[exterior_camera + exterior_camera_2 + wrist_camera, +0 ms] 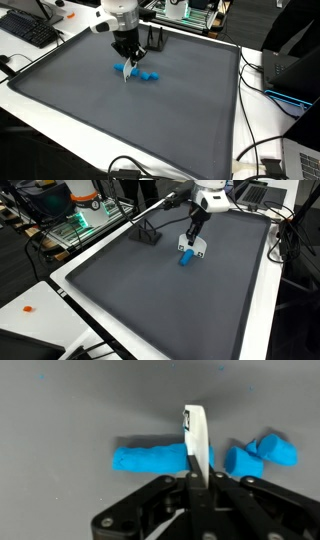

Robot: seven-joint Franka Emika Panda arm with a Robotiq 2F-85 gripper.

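Showing edge-on: thin white blade (197, 435)

The arm points its gripper (127, 64) straight down (jaws clamped shut), low over the surface.

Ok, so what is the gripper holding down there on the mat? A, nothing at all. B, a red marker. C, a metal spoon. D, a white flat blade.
D: in the wrist view the gripper is shut on a white flat blade, which stands on edge among the blue dough pieces on the dark mat.
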